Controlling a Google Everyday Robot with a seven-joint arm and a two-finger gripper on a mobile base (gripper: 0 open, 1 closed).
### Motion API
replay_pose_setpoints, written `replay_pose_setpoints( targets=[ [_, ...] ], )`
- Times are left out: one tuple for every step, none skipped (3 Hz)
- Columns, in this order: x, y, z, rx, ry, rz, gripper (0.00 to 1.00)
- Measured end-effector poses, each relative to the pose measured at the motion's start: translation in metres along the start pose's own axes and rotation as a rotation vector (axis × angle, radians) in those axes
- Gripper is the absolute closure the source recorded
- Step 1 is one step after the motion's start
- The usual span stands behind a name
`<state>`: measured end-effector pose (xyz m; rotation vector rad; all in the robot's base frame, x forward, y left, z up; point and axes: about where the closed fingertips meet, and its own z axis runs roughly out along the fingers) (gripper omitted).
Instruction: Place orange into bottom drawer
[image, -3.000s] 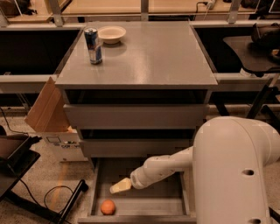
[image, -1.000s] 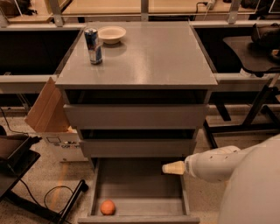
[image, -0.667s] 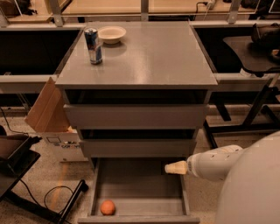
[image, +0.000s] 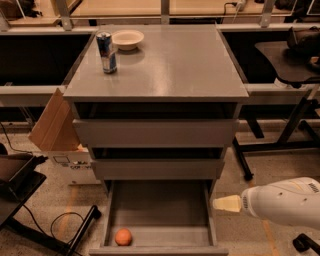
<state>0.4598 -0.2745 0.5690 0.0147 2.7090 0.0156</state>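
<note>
The orange (image: 123, 236) lies on the floor of the open bottom drawer (image: 157, 210), in its front left corner. The gripper (image: 226, 203) shows as a cream tip on the white arm, just right of the drawer's right wall and outside it, well apart from the orange. It holds nothing that I can see.
A blue drink can (image: 106, 52) and a cream bowl (image: 127, 39) stand on the grey cabinet top (image: 165, 65). Two shut drawer fronts (image: 155, 132) sit above the open drawer. A cardboard box (image: 57, 131) leans at the cabinet's left. A black stand (image: 20, 200) is at lower left.
The arm has drawn back to the right, out of the drawer and past its right wall. The orange stays where it lay in the drawer.
</note>
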Motion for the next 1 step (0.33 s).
replay_pose_setpoints(
  targets=[
    [0.0231,-0.0138,-0.0298,-0.012,-0.013,0.007,0.00]
  ],
)
